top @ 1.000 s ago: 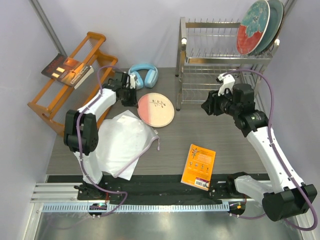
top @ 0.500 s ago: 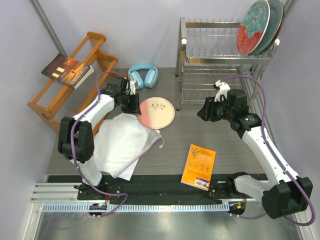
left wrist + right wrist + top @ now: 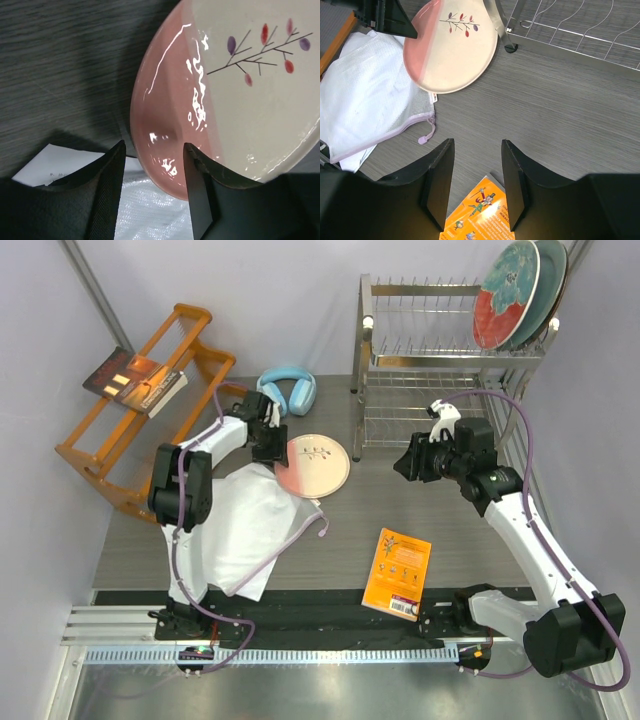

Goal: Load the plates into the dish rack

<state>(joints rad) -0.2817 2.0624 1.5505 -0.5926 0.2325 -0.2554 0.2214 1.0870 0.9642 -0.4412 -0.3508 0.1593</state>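
**Top view, with both wrist views.** The left gripper (image 3: 153, 146) sat low at the left rim of the pink plate (image 3: 315, 462). Its jaws were released and spread, straddling the rim without clamping it. The pink plate lay on the table (image 3: 450, 530) to the left of the rack (image 3: 440, 360). Its near-left edge overlapped a white mesh bag (image 3: 245, 525). The right gripper (image 3: 475, 145) hung above the bare table between the pink plate and the lower tier of the rack, with its jaws apart and holding nothing. An orange book (image 3: 397, 573) lay on the table nearer the arm bases. A patterned plate (image 3: 503, 298) stood on edge at the right end of the rack's upper tier, with a teal plate (image 3: 550, 278) just behind it. Headphones (image 3: 287, 390) lay behind the pink plate.
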